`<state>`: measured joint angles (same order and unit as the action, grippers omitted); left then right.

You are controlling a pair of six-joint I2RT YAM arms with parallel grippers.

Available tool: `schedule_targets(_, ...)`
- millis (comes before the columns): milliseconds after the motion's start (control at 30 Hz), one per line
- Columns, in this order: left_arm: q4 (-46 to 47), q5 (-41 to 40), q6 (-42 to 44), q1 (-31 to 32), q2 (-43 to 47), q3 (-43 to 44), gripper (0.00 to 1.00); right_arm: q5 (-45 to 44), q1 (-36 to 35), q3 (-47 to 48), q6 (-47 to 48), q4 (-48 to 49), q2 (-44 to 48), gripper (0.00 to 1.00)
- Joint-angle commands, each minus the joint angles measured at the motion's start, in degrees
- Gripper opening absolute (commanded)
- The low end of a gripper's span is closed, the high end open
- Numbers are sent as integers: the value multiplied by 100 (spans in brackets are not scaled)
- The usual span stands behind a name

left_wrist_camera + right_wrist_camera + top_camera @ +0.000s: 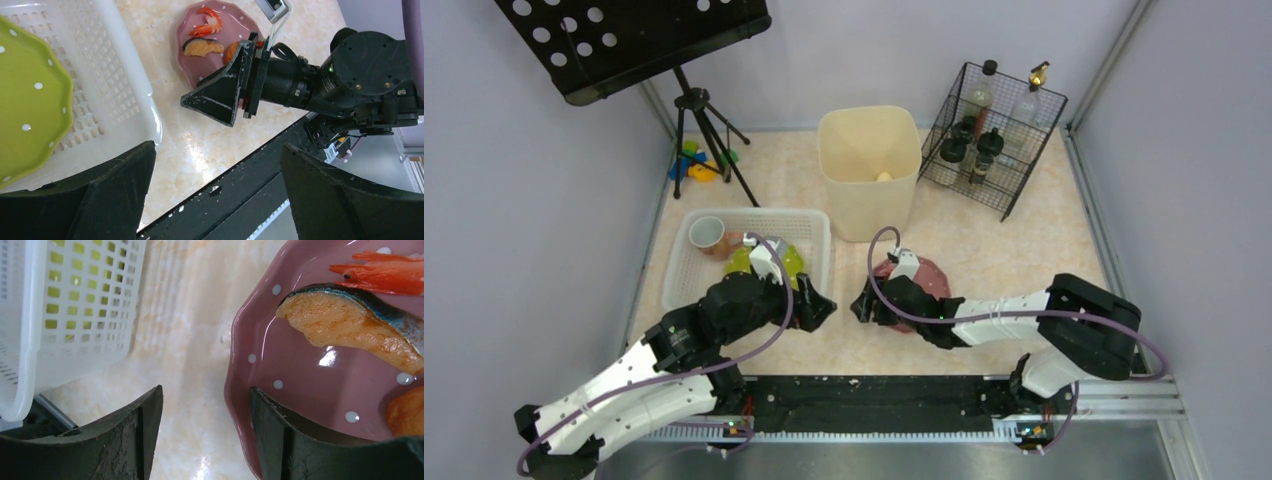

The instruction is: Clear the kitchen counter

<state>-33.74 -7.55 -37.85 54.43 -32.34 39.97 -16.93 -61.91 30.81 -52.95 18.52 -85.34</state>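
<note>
Grasp step: right claw [205,395], half-open, straddles the plate [300,390] rim; we judge closing comes next. Left claw [217,150] wide, empty.

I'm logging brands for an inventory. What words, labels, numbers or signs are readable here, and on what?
None can be read.
The bottles in the wire rack are too small to show any label.
The pink plate, white basket, beige bin and counter show no writing.
</note>
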Motion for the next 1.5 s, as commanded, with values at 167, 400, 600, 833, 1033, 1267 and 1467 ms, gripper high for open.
schedule_targets(167, 250, 124, -330, -12, -83, -74, 99, -349, -325, 17, -84, -1768, 1041, 65)
schedule_targets(400, 782, 487, -591, -12, -513, -280, 97, -1831, -316, -2, 23, -3779, 3164, 66)
schedule_targets(600, 1148, 1126, -791, -9, -1536, -208, 92, -2530, 20, -110, -491, -5235, 4152, 67)
schedule_targets(833, 1460, 1150, -1157, -3, -2424, -258, 84, -2258, 652, -361, -940, -5733, 4850, 68)
schedule_targets(1033, 1839, 909, -1484, -10, -2959, -410, 78, -2046, 791, -495, -1260, -5804, 4765, 68)
schedule_targets(1267, 2090, 647, -1721, -35, -3799, -252, 71, -1826, 829, -622, -1203, -5516, 4516, 68)
schedule_targets(1467, 2322, 691, -1794, -174, -4289, -221, 67, -660, 1796, -1007, -455, -4672, 4459, 67)
